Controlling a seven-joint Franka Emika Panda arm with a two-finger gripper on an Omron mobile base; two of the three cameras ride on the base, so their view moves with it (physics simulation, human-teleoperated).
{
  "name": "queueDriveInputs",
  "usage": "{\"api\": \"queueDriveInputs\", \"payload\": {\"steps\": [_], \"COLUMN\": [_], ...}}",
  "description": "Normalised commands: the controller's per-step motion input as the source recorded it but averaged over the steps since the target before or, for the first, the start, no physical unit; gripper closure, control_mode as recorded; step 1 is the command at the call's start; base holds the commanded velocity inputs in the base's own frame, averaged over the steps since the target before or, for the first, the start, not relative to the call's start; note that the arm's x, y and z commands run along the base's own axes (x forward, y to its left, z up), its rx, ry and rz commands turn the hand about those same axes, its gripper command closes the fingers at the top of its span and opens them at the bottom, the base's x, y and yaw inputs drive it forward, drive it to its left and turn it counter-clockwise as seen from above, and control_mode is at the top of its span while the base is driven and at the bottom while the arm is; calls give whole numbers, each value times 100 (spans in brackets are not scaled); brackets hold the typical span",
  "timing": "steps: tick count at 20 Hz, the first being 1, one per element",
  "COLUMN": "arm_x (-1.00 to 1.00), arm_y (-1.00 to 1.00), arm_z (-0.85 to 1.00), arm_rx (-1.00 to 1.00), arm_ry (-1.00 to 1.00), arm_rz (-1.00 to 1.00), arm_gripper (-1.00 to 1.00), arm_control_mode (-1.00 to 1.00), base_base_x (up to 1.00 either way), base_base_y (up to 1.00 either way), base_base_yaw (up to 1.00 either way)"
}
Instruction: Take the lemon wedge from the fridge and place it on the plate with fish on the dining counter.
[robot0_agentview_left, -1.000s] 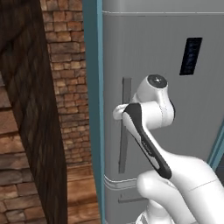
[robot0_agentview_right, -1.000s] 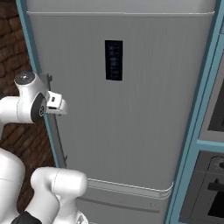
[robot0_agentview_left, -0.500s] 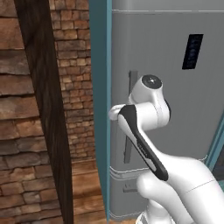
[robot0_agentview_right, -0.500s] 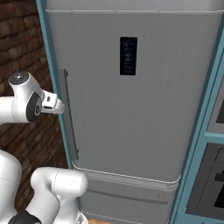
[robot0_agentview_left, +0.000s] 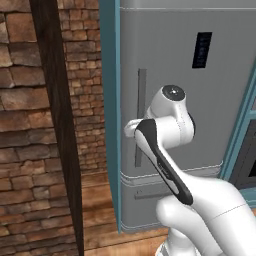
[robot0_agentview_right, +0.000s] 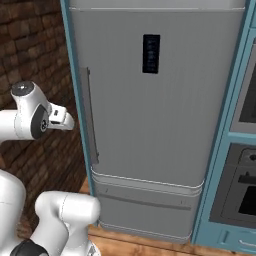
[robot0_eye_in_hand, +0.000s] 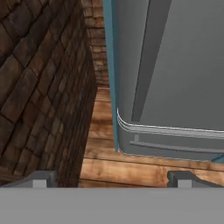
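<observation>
The tall grey fridge (robot0_agentview_right: 160, 125) stands closed, its long vertical handle (robot0_agentview_right: 90, 115) on the door's left side and a black display panel (robot0_agentview_right: 151, 53) higher up. My gripper (robot0_agentview_right: 67, 121) hovers left of the handle, a short gap away, not touching it. In the hand view the gripper (robot0_eye_in_hand: 112, 178) is open with nothing between its fingertips; it looks down past the handle (robot0_eye_in_hand: 146, 57) at the fridge's lower left corner. The lemon wedge, the plate with fish and the dining counter are out of view.
A brick wall (robot0_agentview_left: 30, 125) with a dark wooden post (robot0_agentview_left: 60, 125) closes in tightly on the fridge's left. A teal-framed built-in oven (robot0_agentview_right: 245, 180) stands to its right. Wooden floor (robot0_eye_in_hand: 127, 168) lies in front. The fridge's bottom drawer (robot0_agentview_right: 145, 205) is shut.
The whole picture has shifted, so the base has moved: the fridge now sits further right and a little farther off. The arm keeps its pose, with the gripper beside the handle.
</observation>
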Motion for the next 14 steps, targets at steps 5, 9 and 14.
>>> {"api": "queueDriveInputs", "payload": {"steps": [5, 9, 14], "arm_x": [0, 0, 0], "arm_y": [0, 0, 0], "arm_z": [0, 0, 0], "arm_rx": [0, 0, 0], "arm_ry": [0, 0, -1], "arm_rz": [0, 0, 0], "arm_gripper": [-100, -100, -100], "arm_control_mode": [100, 100, -100], "base_base_x": [-41, 0, 0], "base_base_y": [-16, -34, -6], "base_base_yaw": [-5, -4, 0]}}
